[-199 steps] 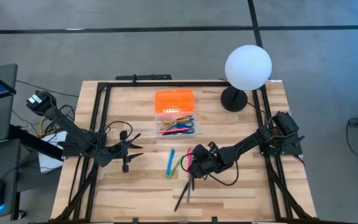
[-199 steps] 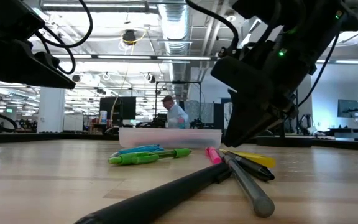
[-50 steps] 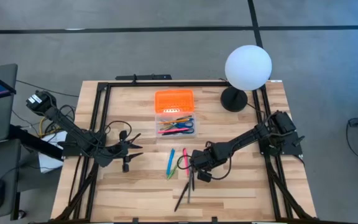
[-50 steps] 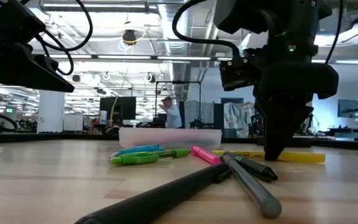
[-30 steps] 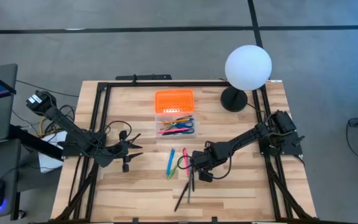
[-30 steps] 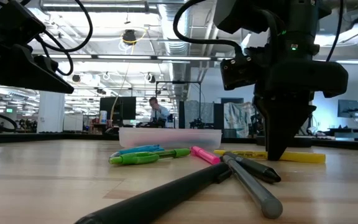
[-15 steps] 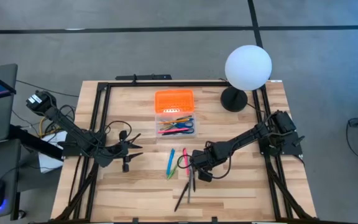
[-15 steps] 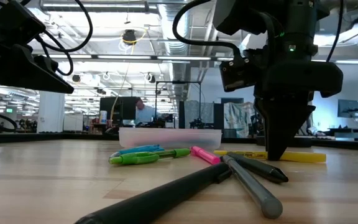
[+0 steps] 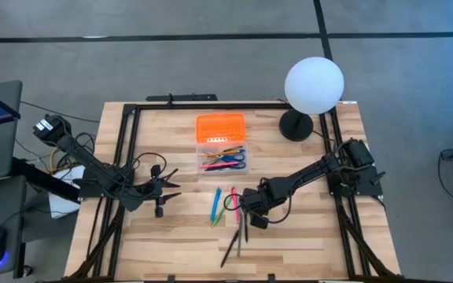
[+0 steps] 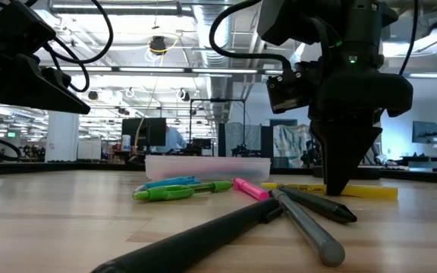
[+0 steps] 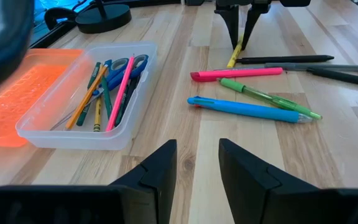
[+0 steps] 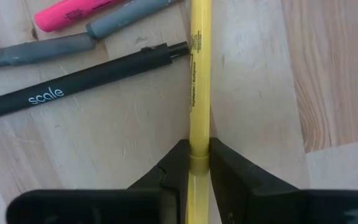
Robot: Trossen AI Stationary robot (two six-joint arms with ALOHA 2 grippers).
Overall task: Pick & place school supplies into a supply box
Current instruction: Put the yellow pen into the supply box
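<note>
My right gripper (image 9: 246,214) points down at the table's middle, shut on a thin yellow pen (image 12: 199,74) that lies flat on the wood. A black pen (image 12: 73,84), a grey pen (image 12: 55,42) and a pink highlighter (image 12: 73,11) lie beside it. A blue pen (image 11: 247,109) and a green pen (image 11: 266,98) lie farther left. The supply box (image 9: 222,155), clear with its orange lid (image 9: 220,126) folded open, holds several pens and blue-handled scissors. My left gripper (image 9: 166,189) is open and empty, left of the pens. My right gripper pinches the yellow pen's shaft (image 12: 199,149) between its two fingers, near its middle. The fingers come from above, pointing down, and lie across the pen. The pen lies flat on the table (image 10: 370,191).
A white globe lamp (image 9: 314,85) on a black base (image 9: 296,126) stands at the far right. A long black marker (image 10: 196,239) lies toward the near edge. A black frame (image 9: 128,149) runs along the table's sides. Bare wood lies right of the pens.
The black pen beside the yellow pen has swung, its free end sliding toward the table's right. My right gripper stays down on the yellow pen, which has swung round with it.
</note>
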